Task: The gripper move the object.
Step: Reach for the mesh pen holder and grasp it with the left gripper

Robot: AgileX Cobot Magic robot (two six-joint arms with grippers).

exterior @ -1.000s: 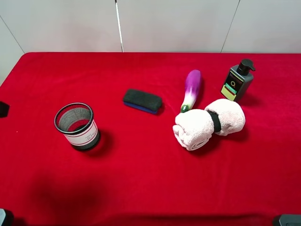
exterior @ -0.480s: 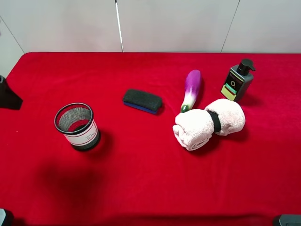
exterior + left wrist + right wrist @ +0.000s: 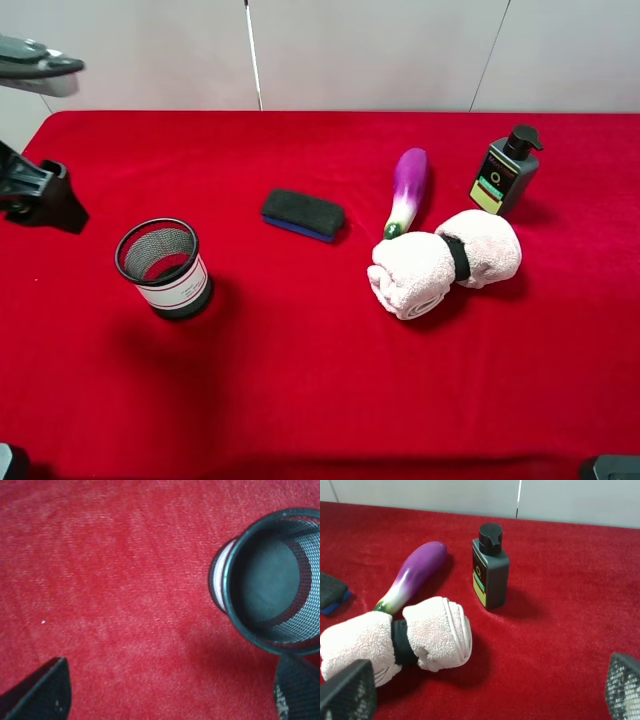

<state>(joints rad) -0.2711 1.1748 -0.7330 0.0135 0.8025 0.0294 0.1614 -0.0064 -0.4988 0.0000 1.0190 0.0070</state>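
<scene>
Here the cup stands upright on the red bench, on its left part, mouth up and empty, its white band edged in red facing the front. The left arm hangs at the left edge of the bench, near the cup and farther back, not touching it.

In the left wrist view, the left pincer is released. Its two dark fingers stand far apart with only bare red cloth between them. The cup lies beyond the fingertips, off toward one finger and close to it. Whether that finger touches the rim I cannot tell.

The right pincer is released too, with its mesh-patterned fingers wide apart and nothing held.

A flat black sponge with a blue underside lies near the middle of the bench, well apart from the cup. To its right lies a purple eggplant, its green end touching a rolled pale towel bound by a black band. A dark pump bottle stands upright just behind the towel.
</scene>
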